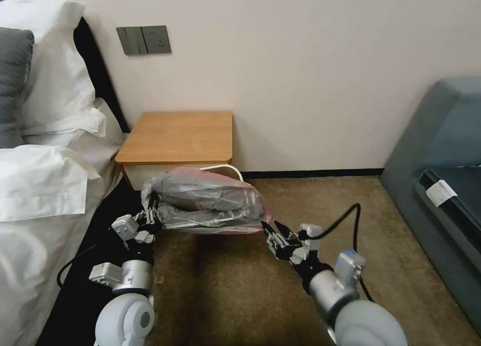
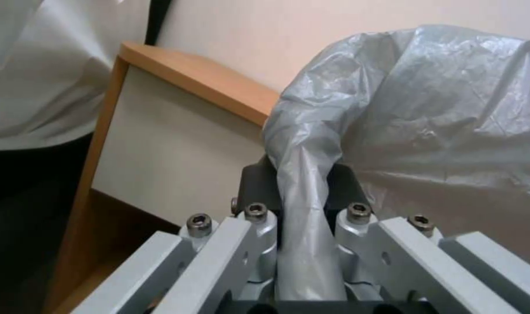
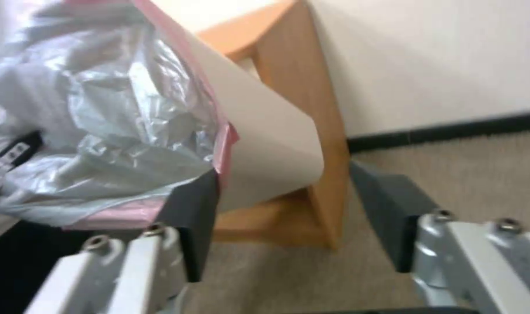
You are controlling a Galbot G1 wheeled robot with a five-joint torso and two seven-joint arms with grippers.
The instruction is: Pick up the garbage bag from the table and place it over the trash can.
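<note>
You see the garbage bag (image 1: 203, 198) draped over the trash can (image 1: 226, 168) held up off the carpet (image 1: 240, 286), just in front of the table (image 1: 178, 135). Your left gripper (image 1: 149, 217) pinches a fold of bag film at its left edge. Your right gripper (image 1: 273, 230) sits at the bag's right edge, fingers (image 3: 192, 222) spread, one pad touching the pink rim.

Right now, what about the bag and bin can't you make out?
- Trash can rim on the left gripper's side: head view, garbage bag covers it.
- Nightstand shelf: head view, bag hides it.
</note>
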